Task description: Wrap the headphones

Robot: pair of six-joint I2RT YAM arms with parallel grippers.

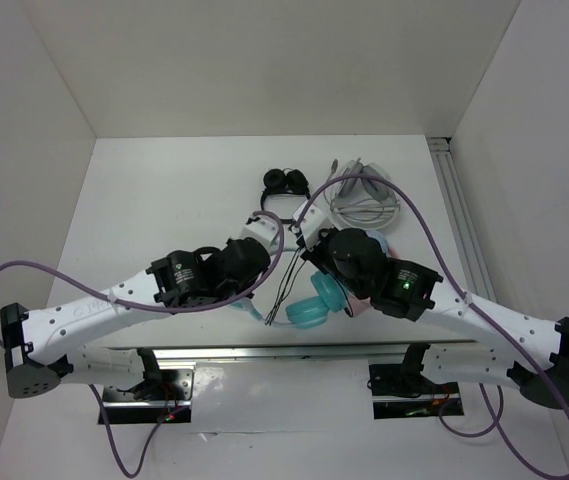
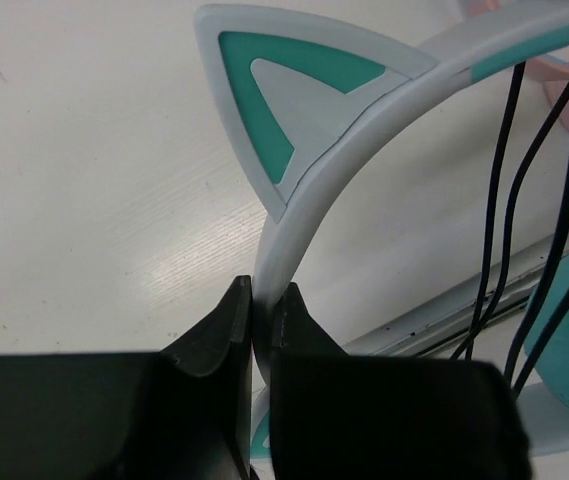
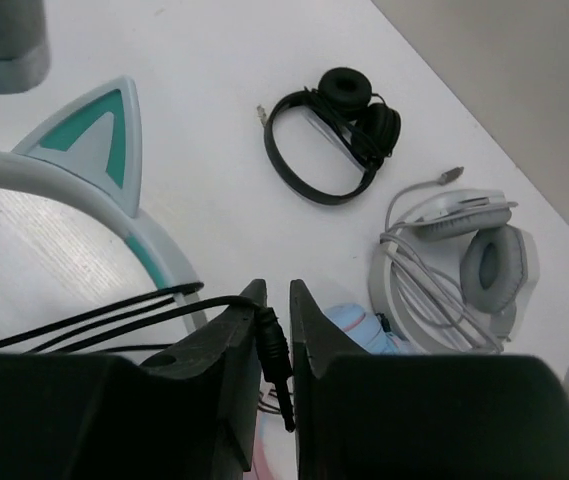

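Headphones (image 1: 309, 305) are held above the table (image 1: 164, 200) just below the middle of the top view, between the two wrists. A small black pair (image 3: 334, 130) lies at 12 o'clock from them and a white pair (image 3: 464, 260) at 1 o'clock.

The whole set looks light, hard plastic, so a single grip should carry it. The headband (image 2: 364, 110) is the stiff, springy part and probably the best handle. The left gripper (image 2: 261, 290) is clamped on it, just at 6 o'clock of a cat ear (image 2: 274, 90). That ear looks thin and likely snappable, so I would keep off it. The ear cup (image 1: 309, 312) is padded and rounder, a poorer place to pinch.

The cable (image 3: 114, 315) is thin, limp and smooth. It will likely slide and tangle, so it is best led by its end. The plug (image 3: 276, 360) lies between the fingers of the right gripper (image 3: 277, 290), whose jaws stand narrowly apart. Whether they are pinching it I cannot tell.
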